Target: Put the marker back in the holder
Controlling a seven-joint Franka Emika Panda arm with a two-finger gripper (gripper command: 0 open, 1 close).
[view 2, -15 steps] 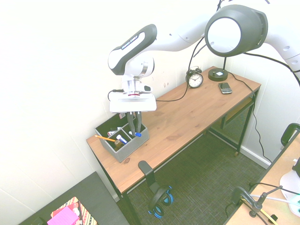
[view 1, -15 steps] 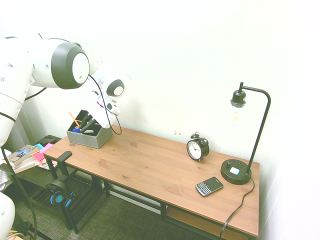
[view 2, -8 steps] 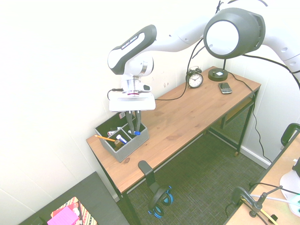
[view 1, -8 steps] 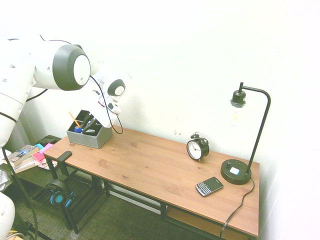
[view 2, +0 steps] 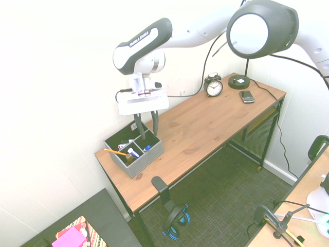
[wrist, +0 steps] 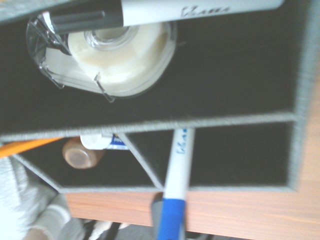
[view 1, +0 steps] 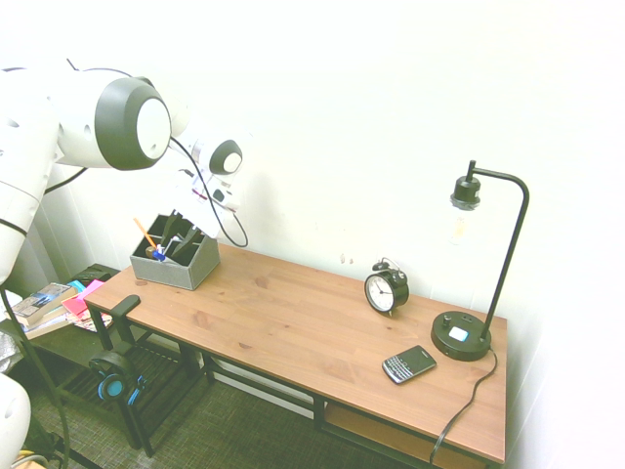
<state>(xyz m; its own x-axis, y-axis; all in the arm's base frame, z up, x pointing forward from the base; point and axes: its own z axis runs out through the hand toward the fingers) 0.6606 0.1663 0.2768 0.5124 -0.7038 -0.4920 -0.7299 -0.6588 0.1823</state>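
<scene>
grey holder [view 2: 145, 158] rim props marker [wrist: 176, 180]; gripper [view 2: 147, 125] above.

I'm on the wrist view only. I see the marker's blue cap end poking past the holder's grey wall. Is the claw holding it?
Observer: No. In the second exterior view the claw is open and hangs above the holder, clear of the marker.
Operator: So is the marker really in the holder?
Observer: Yes. It leans in one of the front compartments with its blue cap up.
Operator: What else is on the desk, outside my picture?
Observer: An alarm clock, a phone and a desk lamp sit at the far end of the desk, well apart from the holder.
</scene>
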